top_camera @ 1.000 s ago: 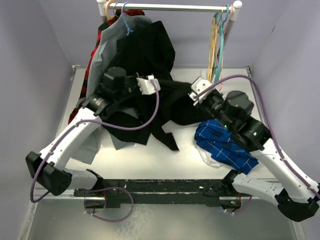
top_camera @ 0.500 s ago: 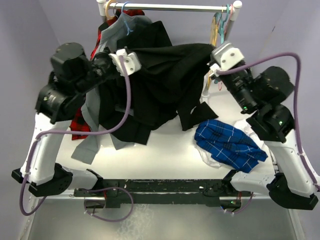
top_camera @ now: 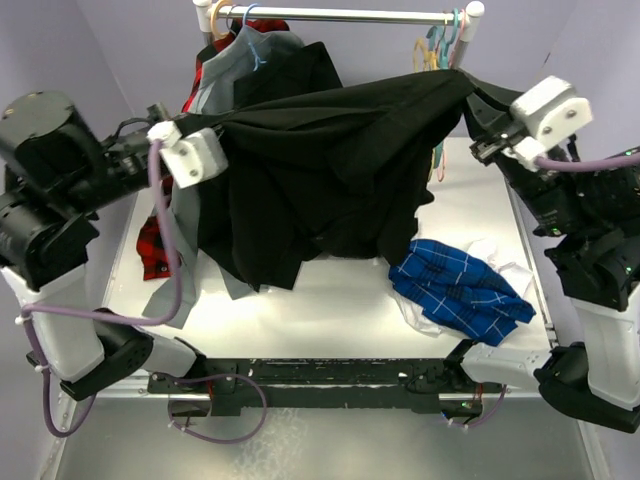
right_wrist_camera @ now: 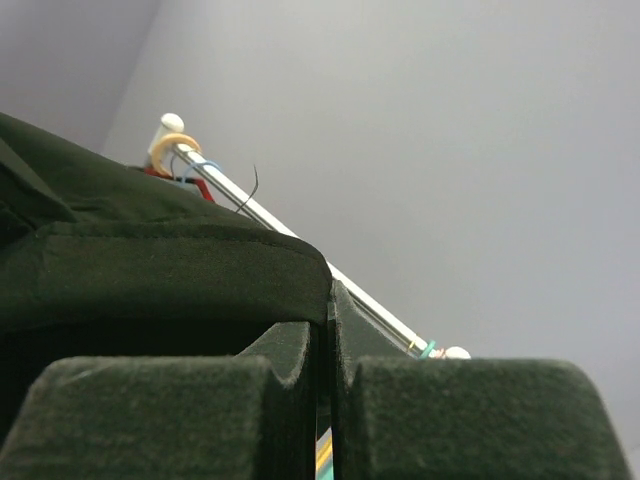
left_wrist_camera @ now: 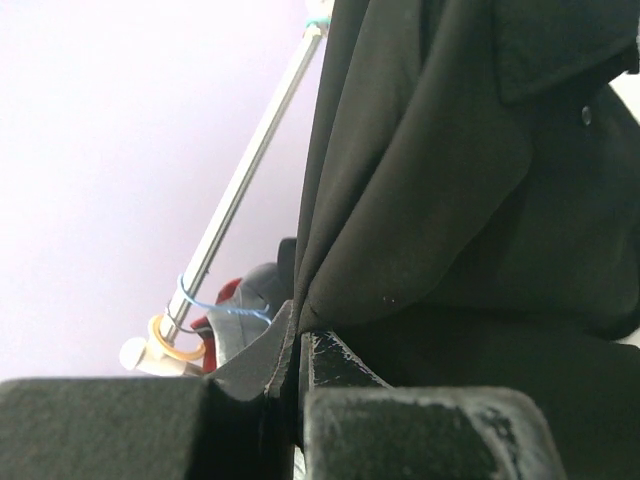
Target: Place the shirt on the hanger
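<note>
Two closed grips: left end effector [top_camera: 213, 127] and right end effector [top_camera: 486, 128] pinch the shirt [top_camera: 330, 160] taut above the desk [top_camera: 330, 300]. We judge spreading underway; next, reach the hanger [top_camera: 427, 55], far-right corner.

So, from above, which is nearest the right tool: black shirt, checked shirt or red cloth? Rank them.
1. Black shirt, gripped in the right tool.
2. Checked shirt, front right.
3. Red cloth, far left.
</note>
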